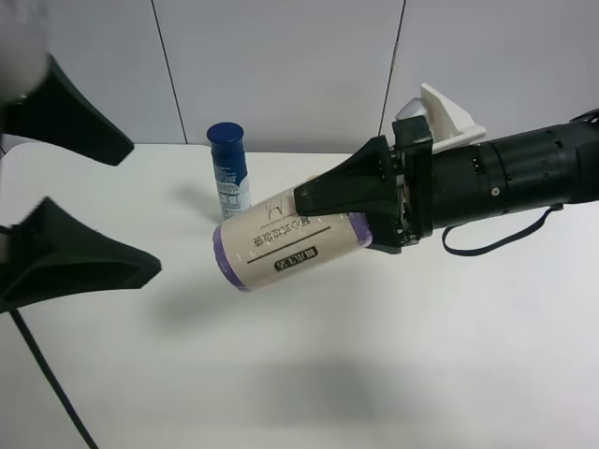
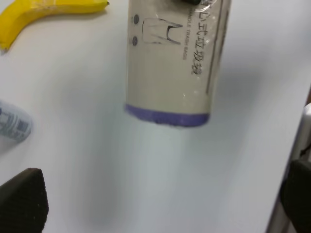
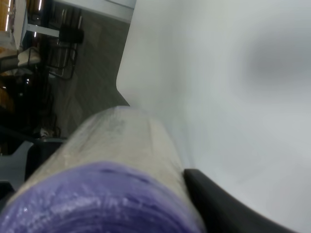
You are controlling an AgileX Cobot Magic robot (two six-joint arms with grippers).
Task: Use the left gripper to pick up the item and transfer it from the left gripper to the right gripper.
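The item (image 1: 281, 245), a short fat roll with purple ends and a cream label, hangs tilted above the white table (image 1: 374, 374). My right gripper (image 1: 323, 220), black with a white bracket, comes in from the exterior high view's right and is shut on it. The right wrist view shows the roll (image 3: 112, 179) close up beside one black finger (image 3: 228, 208). My left gripper (image 1: 145, 210) is at that view's left, wide open and empty, a short way clear of the roll. In the left wrist view the roll (image 2: 170, 63) lies ahead of the open gripper (image 2: 160, 199).
A tall blue-capped bottle (image 1: 227, 173) stands on the table behind the roll and shows in the left wrist view (image 2: 12, 124). A yellow banana (image 2: 43, 12) lies on the table. The right wrist view shows the table's edge (image 3: 121, 82) with floor beyond.
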